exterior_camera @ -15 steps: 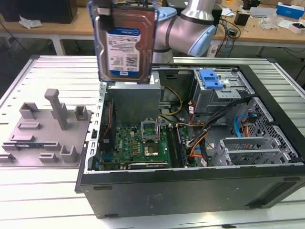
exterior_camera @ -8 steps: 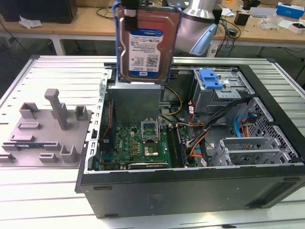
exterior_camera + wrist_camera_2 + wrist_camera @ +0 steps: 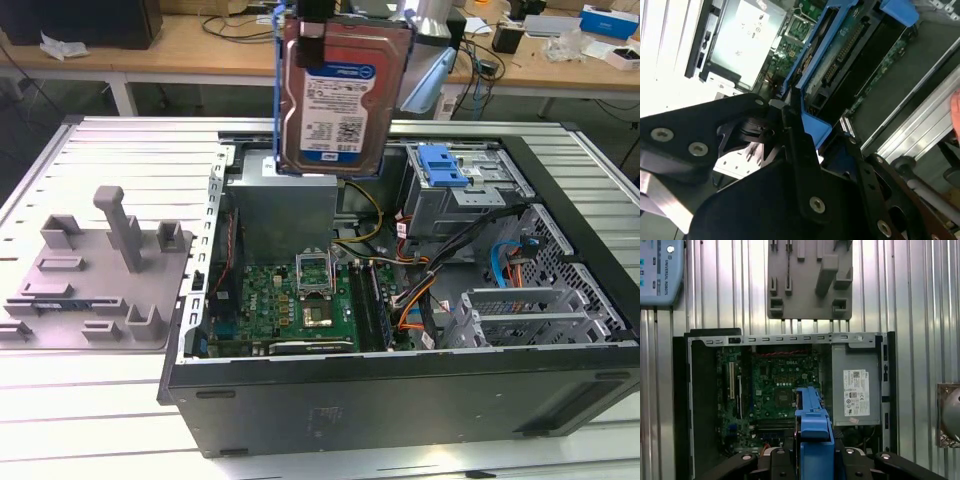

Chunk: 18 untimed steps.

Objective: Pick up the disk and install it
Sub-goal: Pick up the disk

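In the upper middle of the exterior view the gripper (image 3: 312, 28) holds the disk (image 3: 345, 95) upright, its jaws clenched on the disk's flat faces. The disk hangs above the open computer case (image 3: 400, 395), not touching it.

Bright light glares white off the ribbed table (image 3: 660, 50), while the computer case (image 3: 400, 405) interior lies dimmer.
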Available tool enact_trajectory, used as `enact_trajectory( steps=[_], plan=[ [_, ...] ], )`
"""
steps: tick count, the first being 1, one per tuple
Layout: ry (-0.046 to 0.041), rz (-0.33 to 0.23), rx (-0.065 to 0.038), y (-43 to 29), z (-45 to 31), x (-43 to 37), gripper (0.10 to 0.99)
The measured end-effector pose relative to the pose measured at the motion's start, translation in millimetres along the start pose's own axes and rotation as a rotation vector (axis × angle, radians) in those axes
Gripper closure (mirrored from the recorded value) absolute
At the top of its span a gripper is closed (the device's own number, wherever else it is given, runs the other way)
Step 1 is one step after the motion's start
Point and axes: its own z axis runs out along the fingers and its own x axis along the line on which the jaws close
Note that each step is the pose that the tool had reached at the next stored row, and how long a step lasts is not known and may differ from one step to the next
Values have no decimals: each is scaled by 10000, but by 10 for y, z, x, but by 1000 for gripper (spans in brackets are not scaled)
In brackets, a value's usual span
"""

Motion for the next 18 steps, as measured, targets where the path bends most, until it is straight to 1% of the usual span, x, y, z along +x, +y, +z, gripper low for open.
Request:
enact_trajectory(
  steps=[1, 4, 5, 6, 7, 11, 13, 15, 18],
  plan=[
    [1, -4, -1, -49, 0, 41, 722],
    [1, -16, 0, -164, 4, 122, 722],
    [1, -21, 0, -227, 8, 160, 722],
    [1, -22, 0, -256, 11, 177, 722],
    [1, -29, 0, -303, 18, 205, 722],
    [1, -41, 0, -408, 49, 285, 722],
    [1, -50, 0, -502, 76, 363, 722],
    [2, -57, 0, -572, 94, 429, 722],
    [1, -64, 0, -633, 112, 512, 722]
  ],
)
